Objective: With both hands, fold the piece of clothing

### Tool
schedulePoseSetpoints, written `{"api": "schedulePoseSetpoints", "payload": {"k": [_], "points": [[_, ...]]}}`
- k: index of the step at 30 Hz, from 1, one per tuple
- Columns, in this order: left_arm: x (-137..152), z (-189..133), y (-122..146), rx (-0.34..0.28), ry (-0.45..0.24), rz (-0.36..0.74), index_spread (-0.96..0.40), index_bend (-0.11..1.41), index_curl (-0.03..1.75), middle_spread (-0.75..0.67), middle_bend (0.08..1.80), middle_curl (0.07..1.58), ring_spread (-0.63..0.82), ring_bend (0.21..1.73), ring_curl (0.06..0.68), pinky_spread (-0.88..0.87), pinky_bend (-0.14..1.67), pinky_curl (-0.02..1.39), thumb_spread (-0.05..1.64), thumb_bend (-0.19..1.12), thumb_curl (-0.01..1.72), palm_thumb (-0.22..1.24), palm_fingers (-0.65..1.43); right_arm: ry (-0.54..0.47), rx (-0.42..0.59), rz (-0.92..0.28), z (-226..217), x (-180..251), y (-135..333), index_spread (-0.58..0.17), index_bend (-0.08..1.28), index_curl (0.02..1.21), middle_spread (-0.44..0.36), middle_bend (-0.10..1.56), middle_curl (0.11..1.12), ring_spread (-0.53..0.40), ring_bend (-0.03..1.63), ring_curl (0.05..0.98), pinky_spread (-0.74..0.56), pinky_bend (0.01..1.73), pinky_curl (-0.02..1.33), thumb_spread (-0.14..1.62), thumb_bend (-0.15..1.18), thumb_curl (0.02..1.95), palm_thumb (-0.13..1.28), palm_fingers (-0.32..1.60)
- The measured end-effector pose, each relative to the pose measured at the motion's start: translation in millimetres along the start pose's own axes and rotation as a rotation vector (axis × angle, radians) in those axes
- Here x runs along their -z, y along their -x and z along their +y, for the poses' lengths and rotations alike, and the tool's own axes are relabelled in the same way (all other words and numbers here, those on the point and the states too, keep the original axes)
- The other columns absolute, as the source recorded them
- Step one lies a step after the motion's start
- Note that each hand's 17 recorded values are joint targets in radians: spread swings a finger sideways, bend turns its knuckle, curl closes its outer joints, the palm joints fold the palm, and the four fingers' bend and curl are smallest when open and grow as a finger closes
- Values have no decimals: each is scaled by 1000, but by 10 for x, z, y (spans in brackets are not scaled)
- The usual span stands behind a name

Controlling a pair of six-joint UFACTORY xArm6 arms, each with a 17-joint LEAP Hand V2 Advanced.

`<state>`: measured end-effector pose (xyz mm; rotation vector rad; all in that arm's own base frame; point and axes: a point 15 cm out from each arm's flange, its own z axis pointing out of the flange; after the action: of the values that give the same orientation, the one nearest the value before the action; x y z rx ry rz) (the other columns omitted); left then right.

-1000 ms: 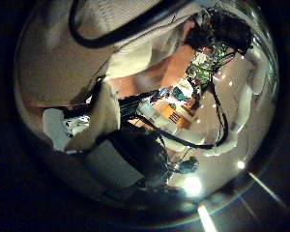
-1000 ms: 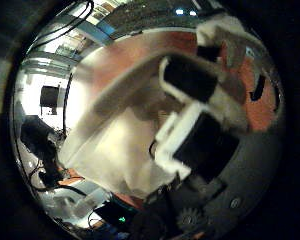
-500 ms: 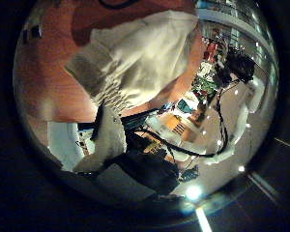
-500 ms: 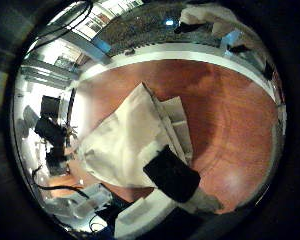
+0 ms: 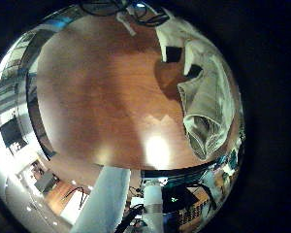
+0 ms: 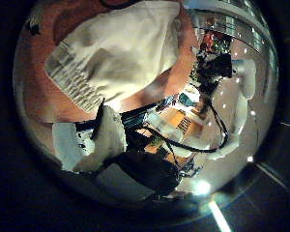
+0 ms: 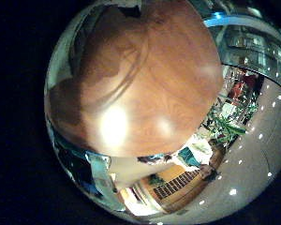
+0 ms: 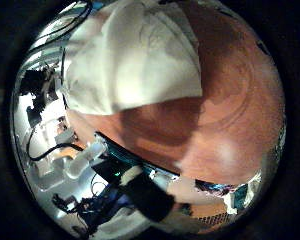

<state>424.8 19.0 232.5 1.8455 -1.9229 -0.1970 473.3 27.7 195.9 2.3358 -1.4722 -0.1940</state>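
The piece of clothing (image 6: 121, 48) is pale cloth with a ribbed hem (image 6: 75, 85). It lies in a folded heap on the wooden table (image 5: 107, 87), and also shows as the same cloth (image 8: 130, 50) under the right palm. My left hand (image 6: 101, 145) hangs above it with its fingers relaxed and nothing in them. My right hand (image 8: 85, 165) is also off the cloth, its fingers stretched out and empty. In the left little finger side view the clothing (image 5: 209, 97) sits at the table's edge.
Bare wooden table top (image 7: 140, 75) fills the right little finger side view. Past the table's rim stand room clutter and equipment (image 6: 217, 68).
A second ago the right hand's fingers were curled on the cloth, which filled much of the right thumb side view. Both palms have since drawn back, and the clothing lies free on the table.
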Motion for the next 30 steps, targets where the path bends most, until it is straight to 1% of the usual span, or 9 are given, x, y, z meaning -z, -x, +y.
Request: {"api": "schedulePoseSetpoints", "payload": {"k": [3,5,9,15,17,19,21,27,30], "points": [[-6,18,-58,-13,8,-2,41,173,460,301,180,390,316,737,291,323,351,574,1366,-3,408,499,32,33,28,50,-71,-133,14,-414,133,329,-101,233,327,136,422,246,366,421,429,1039,-41,249,120,-61],[16,36,-91,-26,4,-4,42,172,447,302,178,381,324,729,285,332,352,560,1373,-3,409,508,35,19,43,79,-151,-122,55,-414,129,309,-95,212,324,142,406,242,369,422,419,1009,-31,256,120,-57],[23,77,-156,-47,7,-6,42,174,427,302,178,365,333,718,275,347,352,532,1382,-4,408,517,44,-24,58,99,-261,-88,91,-413,127,277,-85,187,321,148,390,240,372,423,402,988,-18,272,165,-50],[-85,187,-141,-56,38,0,41,173,406,308,179,345,357,707,264,373,357,500,1386,-6,408,518,48,-44,95,131,-378,-67,212,-412,133,246,-84,181,311,143,399,246,368,443,387,992,-12,292,261,-32],[-116,232,-148,-63,42,3,41,175,401,309,181,341,365,699,261,376,356,489,1389,-5,409,521,48,-33,122,173,-419,-83,246,-406,140,243,-85,189,312,141,398,247,368,448,383,998,-14,297,290,-19],[-124,253,-167,-67,43,4,41,175,396,309,181,337,368,691,257,384,356,478,1391,-5,410,522,49,0,150,215,-444,-162,273,-401,143,241,-81,193,315,136,406,251,370,452,378,998,-21,296,302,2],[-126,261,-176,-66,43,3,41,174,392,310,180,333,370,686,255,388,357,469,1392,-6,411,522,53,32,161,230,-462,-263,285,-392,153,244,-78,196,317,126,415,253,372,450,372,999,-26,296,303,25],[-129,314,-183,-60,50,0,35,185,386,309,175,320,378,674,248,402,357,443,1405,1,422,549,65,57,129,218,-345,-303,140,-385,146,246,-79,220,333,103,418,256,376,451,358,998,-31,286,267,71],[-92,393,-174,-57,58,-6,31,186,387,309,173,314,384,666,244,406,357,433,1408,-6,424,546,70,116,102,197,-141,-416,29,-381,148,247,-79,221,338,99,412,256,376,454,354,1001,-31,283,256,67]]}}
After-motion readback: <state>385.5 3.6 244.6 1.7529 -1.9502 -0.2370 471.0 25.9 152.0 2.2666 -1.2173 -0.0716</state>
